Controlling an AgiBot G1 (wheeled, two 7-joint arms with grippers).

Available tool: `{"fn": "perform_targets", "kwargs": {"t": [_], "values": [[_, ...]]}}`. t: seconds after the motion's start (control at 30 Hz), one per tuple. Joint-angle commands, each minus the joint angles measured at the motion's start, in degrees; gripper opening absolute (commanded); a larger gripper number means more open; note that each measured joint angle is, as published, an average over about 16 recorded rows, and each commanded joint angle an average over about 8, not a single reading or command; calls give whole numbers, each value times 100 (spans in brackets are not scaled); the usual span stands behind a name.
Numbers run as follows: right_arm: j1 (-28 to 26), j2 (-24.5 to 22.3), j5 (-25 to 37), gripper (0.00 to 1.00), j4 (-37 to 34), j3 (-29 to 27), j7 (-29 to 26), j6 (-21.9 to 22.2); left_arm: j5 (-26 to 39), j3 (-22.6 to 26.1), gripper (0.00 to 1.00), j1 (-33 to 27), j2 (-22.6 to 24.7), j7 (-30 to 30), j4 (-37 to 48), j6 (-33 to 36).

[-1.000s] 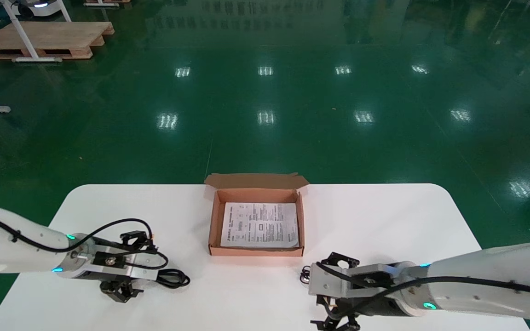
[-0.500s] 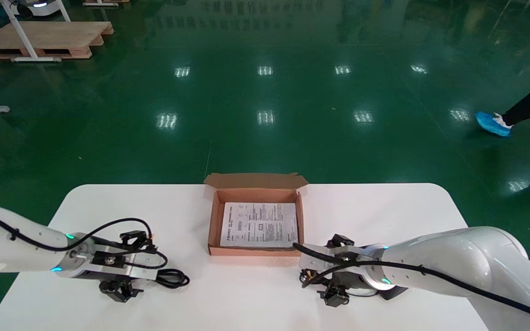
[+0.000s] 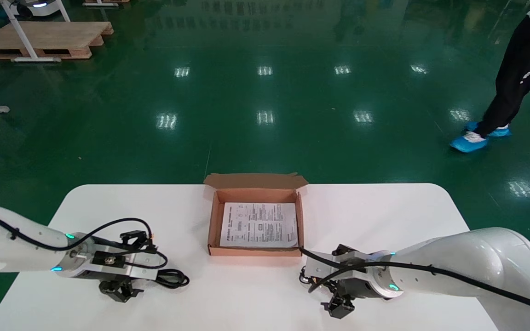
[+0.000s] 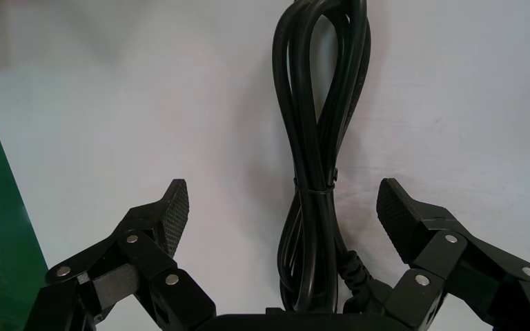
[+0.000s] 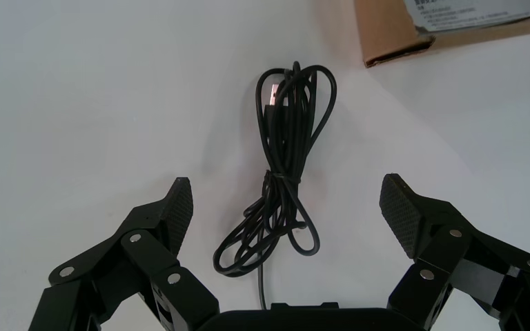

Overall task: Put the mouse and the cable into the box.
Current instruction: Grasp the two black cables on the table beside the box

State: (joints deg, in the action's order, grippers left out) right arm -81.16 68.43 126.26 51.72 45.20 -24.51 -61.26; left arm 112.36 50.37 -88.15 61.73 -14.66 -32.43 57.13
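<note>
white table (image 3: 384,207) over a green floor, open box (image 3: 256,251) at its middle. left gripper (image 4: 283,200) hangs near-left, jaws spread wide and empty either side of the thick cable (image 4: 314,138), a bundle lying left-right with its loop end rightward. right gripper (image 5: 286,200), equally wide and empty, straddles the thin cable (image 5: 283,165), also lying left-right, plug end leftward, just off the box's near-right corner.

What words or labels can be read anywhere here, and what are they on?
"New": white lettering down the passer-by's black trouser leg; the letters after that word are too blurred to read.
Printed white paper sheet lying in the open brown cardboard box: lines of print and small diagrams, all too small to read.
No other text is visible.
</note>
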Motion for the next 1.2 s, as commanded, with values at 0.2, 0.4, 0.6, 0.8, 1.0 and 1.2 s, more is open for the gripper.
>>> {"fn": "perform_targets", "kwargs": {"t": [0.2, 0.4, 0.6, 0.8, 1.0, 1.2], "values": [[28, 17, 57, 100, 0, 11, -79, 26, -3, -1, 96, -2, 4, -9, 16, -3], [31, 19, 62, 30, 1, 11, -82, 34, -4, -2, 23, -2, 5, -10, 19, -3], [31, 13, 51, 0, 5, 8, -77, 30, -5, -3, 0, -2, 4, -9, 19, -1], [31, 10, 44, 0, 8, 6, -73, 24, -5, -3, 0, -2, 2, -8, 18, -1], [30, 8, 41, 0, 11, 4, -71, 21, -5, -3, 0, -2, 2, -7, 16, -1], [29, 6, 38, 0, 13, 3, -69, 19, -5, -3, 0, -1, 2, -7, 14, -1]]}}
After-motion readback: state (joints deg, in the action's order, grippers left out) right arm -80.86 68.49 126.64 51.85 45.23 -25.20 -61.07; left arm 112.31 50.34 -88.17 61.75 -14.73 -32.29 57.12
